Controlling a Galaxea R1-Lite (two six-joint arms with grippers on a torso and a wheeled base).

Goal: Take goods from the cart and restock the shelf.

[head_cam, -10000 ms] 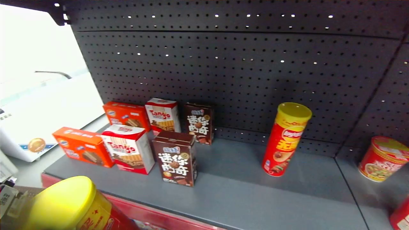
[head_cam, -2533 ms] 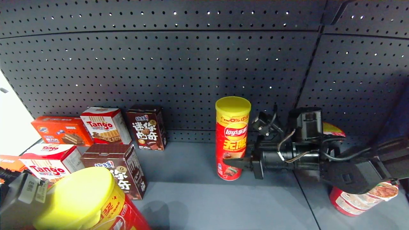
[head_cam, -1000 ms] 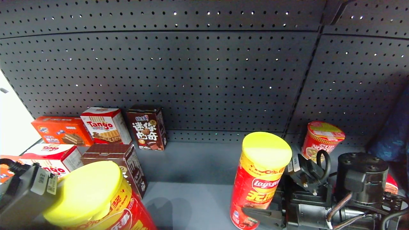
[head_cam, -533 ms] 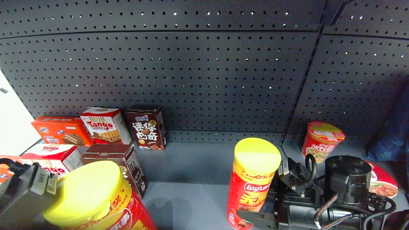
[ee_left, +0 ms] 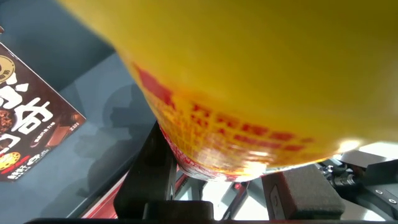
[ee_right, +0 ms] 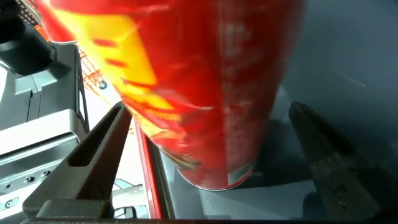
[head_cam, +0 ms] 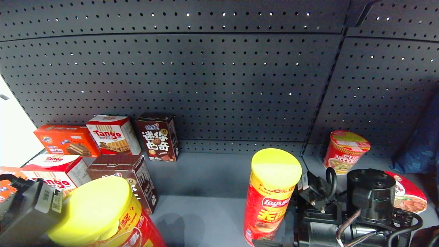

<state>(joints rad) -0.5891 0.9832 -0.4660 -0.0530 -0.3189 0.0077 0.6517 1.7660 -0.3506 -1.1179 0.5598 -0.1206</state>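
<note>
Head view shows two red cardboard chip cans with yellow plastic lids. The standing chip can (head_cam: pixel 271 199) is upright on the grey metal shelf (head_cam: pixel 205 178) near its front edge, with its long axis vertical and its lid up. The right gripper (ee_right: pixel 208 124) straddles the lower part of this can with its fingers (ee_right: pixel 93 162) spread wide. A sliver of shelf shows between one finger and the can wall.

The held chip can (head_cam: pixel 99 212) is at the lower left, in front of the boxes, clamped in the left gripper (ee_left: pixel 227 186). Its long axis leans, lid toward the camera and base down to the right.

Six snack boxes stand at the shelf's left in two rows: two orange boxes (head_cam: pixel 67 140), two white-and-red wafer boxes (head_cam: pixel 113 133) and two brown boxes (head_cam: pixel 157 137). There are two red noodle cups at the right. The upright noodle cup (head_cam: pixel 344 151) stands by the black pegboard (head_cam: pixel 219 85), and the second noodle cup (head_cam: pixel 408 195) is partly hidden behind the right arm.
</note>
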